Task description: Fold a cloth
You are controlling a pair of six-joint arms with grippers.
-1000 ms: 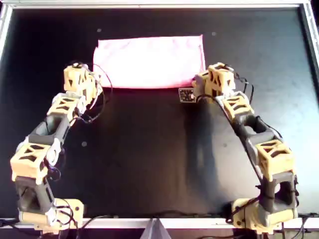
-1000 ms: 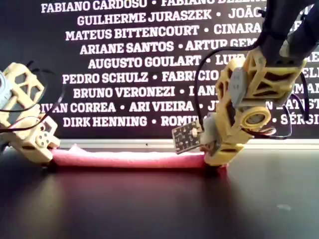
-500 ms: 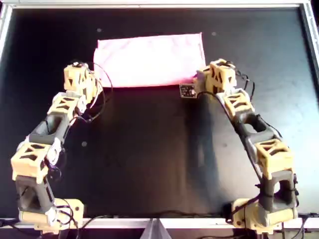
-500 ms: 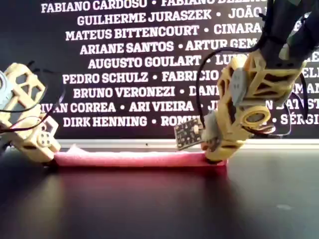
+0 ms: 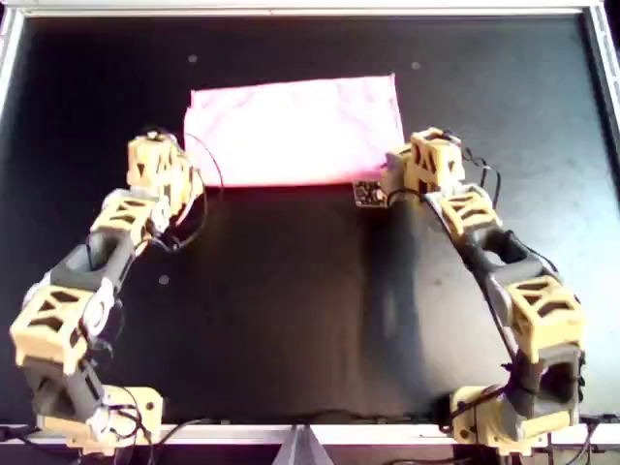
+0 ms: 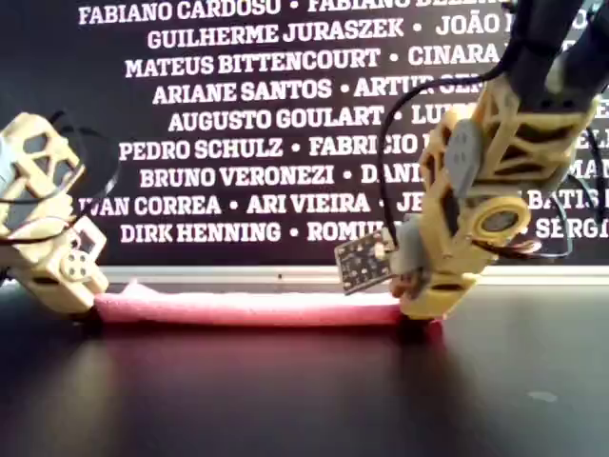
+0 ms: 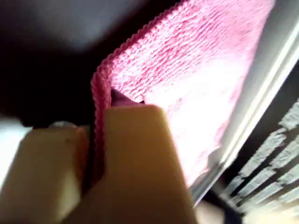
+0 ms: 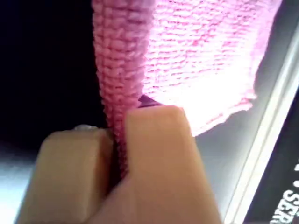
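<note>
1. Left gripper (image 5: 184,184) — in the overhead view it sits at about 9 o'clock from the frame's centre, at the near-left corner of the cloth (image 5: 294,131). The left wrist view shows its jaws clamped on the cloth's edge, with pink fabric pinched between the two tan fingers (image 7: 140,154).
2. The cloth lies flat on the black table (image 5: 291,310) at about 12 o'clock from centre in the overhead view. It reads as a wide rectangle, not a square. In the exterior view it is a low pink strip (image 6: 247,307) between the two arms, thick enough to look doubled.
3. Right gripper (image 5: 389,179) — at about 2 o'clock from centre in the overhead view, at the cloth's near-right corner. The right wrist view shows it closed on a thick pink edge; the fabric sits between the fingers (image 8: 159,154).
4. A small circuit board (image 5: 367,194) hangs off the right arm beside the cloth's near edge.
5. Progress, as a judgement: one fold looks done, since the shape is half-height and the edge looks layered. Both corners are gripped, so a second fold or a final tidy and release seems to be what is left. I cannot tell which.
</note>
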